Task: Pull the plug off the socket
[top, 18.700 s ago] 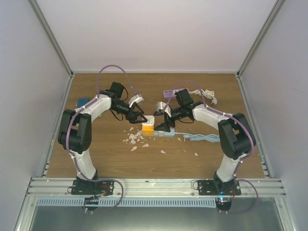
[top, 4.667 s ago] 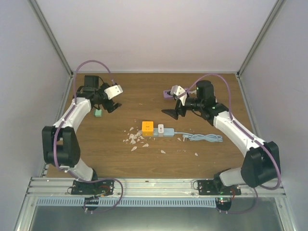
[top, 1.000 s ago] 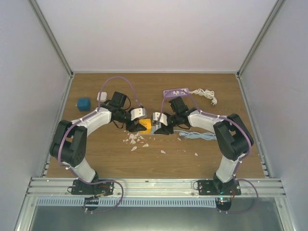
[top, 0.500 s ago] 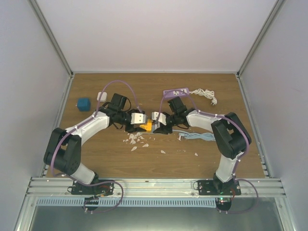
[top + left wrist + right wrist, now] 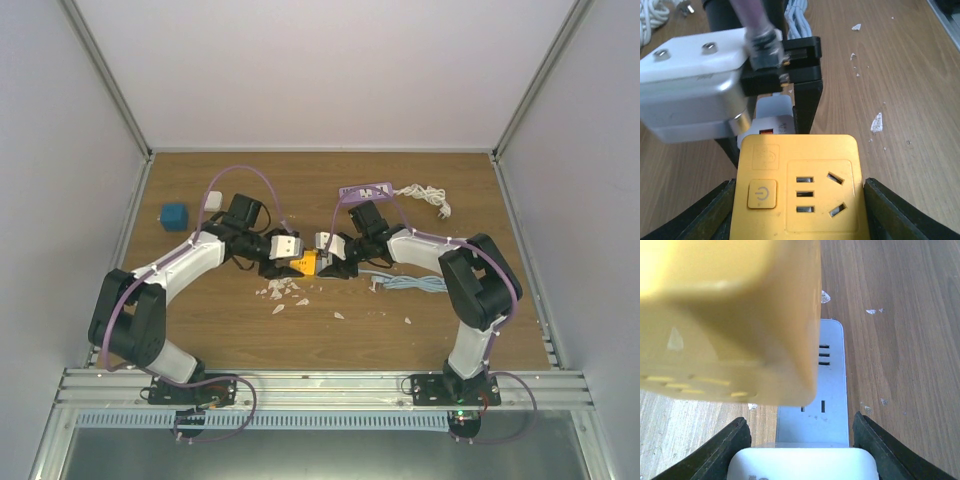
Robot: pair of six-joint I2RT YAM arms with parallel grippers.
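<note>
Evidently the two arms have split the work. The left gripper [image 5: 284, 262] has come in from its own side to take the yellow plug [image 5: 805, 150]. The right gripper [image 5: 333, 264] sits over the grey power strip [image 5: 825, 390] from the opposite end, most likely to pin it to the table [image 5: 430, 340] so that only the plug lifts. In the left wrist view the plug fills the gap between the dark fingers [image 5: 715, 210], which sit flush against both its flanks, gripping it. The right jaws stand fairly wide, straddling a white plug [image 5: 802, 462] seated in the strip. Whether they are actually pressing on it I cannot tell, as that view is blurred and partly blocked by the yellow plug
</note>
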